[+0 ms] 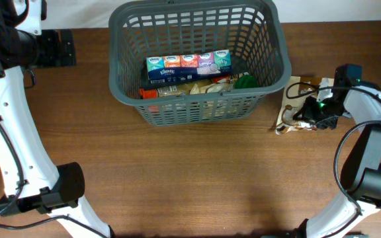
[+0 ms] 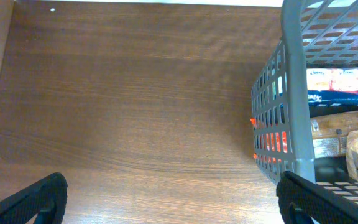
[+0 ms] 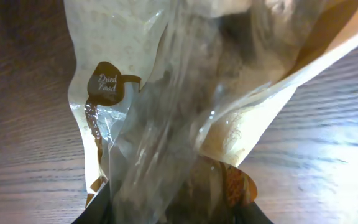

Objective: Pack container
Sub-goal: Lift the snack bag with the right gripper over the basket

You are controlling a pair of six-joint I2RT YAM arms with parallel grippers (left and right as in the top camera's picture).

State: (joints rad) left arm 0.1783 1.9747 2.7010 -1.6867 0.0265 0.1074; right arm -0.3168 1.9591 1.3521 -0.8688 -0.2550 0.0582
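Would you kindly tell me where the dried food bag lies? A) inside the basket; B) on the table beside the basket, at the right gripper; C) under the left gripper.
B: the overhead view shows the dried food bag on the table, outside the basket, at the right gripper.

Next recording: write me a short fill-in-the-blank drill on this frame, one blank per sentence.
The tissue packs lie inside the grey ____. The pouch on the table is labelled "Dried ____". The left fingers stand ____, holding nothing. Missing words: container; Food; open.
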